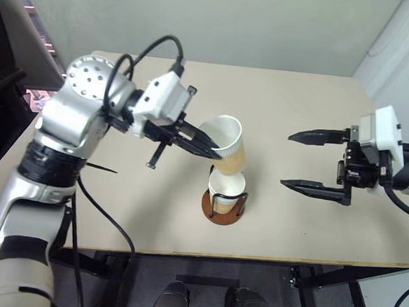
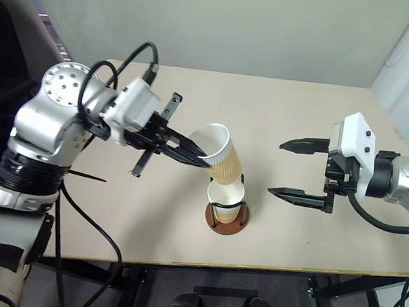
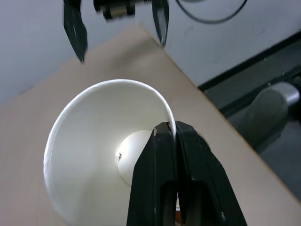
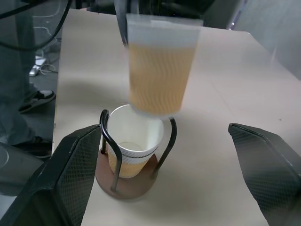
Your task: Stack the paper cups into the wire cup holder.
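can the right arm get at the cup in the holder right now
Probably not from above: the left tool holds another cup tilted over the seated cup. The open right tool has bare table toward the holder.

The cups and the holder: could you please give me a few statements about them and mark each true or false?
1. The left gripper is shut on the rim of a tilted cup. True.
2. The holder is empty. False: one cup already sits upright in it.
3. The right gripper holds a cup. False: its jaws stand open with nothing between them, off to the side of the holder.
4. The held cup hangs above the cup in the holder, not yet nested in it. True.
5. The holder lies tipped over on the table. False: it stands upright on its round base.
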You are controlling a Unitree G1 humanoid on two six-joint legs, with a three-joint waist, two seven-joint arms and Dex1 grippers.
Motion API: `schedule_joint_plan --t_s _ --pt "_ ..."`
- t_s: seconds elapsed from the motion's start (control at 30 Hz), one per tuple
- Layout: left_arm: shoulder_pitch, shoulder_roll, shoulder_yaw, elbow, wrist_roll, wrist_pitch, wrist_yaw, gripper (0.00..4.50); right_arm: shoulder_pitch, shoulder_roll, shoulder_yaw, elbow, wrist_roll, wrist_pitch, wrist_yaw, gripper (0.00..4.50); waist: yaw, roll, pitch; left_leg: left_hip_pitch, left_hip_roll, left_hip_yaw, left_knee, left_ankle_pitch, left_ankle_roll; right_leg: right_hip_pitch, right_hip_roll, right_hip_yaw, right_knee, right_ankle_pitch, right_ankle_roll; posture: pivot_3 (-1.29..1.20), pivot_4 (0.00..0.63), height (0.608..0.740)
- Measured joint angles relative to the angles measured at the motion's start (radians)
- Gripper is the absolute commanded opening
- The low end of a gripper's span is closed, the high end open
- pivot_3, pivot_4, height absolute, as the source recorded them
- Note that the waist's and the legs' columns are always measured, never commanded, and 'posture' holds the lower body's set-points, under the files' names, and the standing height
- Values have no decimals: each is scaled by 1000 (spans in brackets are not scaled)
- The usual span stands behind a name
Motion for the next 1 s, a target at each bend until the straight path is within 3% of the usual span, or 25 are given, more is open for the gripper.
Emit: schedule_joint_plan --t_s 0.2,0.23,0.33,0.67,1.0 --pt "1 -25 -46 1 19 -25 0 42 31 -22 -27 -23 16 5 -16 4500 0 0 0 -2 -2 2 3 -2 4 1 0 5 -5 3 5 0 150 740" --pt "1 -25 -51 -2 10 -24 0 231 33 -24 -30 -24 18 4 -17 4500 0 0 0 -2 -2 3 3 -3 4 1 0 5 -5 2 5 0 150 740" --pt "2 -24 -69 -23 -6 -22 -1 1004 41 -24 -30 -24 18 4 -20 4500 0 0 0 -2 -2 3 3 -3 5 1 0 6 -5 2 6 0 150 740" --pt "19 -43 -101 -25 102 -53 -1 4460 40 -26 -26 -23 18 2 -34 4500 1 0 0 -2 -2 5 4 -4 7 1 0 9 -5 2 8 0 150 740" --pt "19 -72 -57 -2 116 -56 5 4460 15 -25 13 -2 9 -13 -35 4500 0 0 0 -1 -5 8 4 -6 10 1 1 17 -5 -1 13 0 150 740"
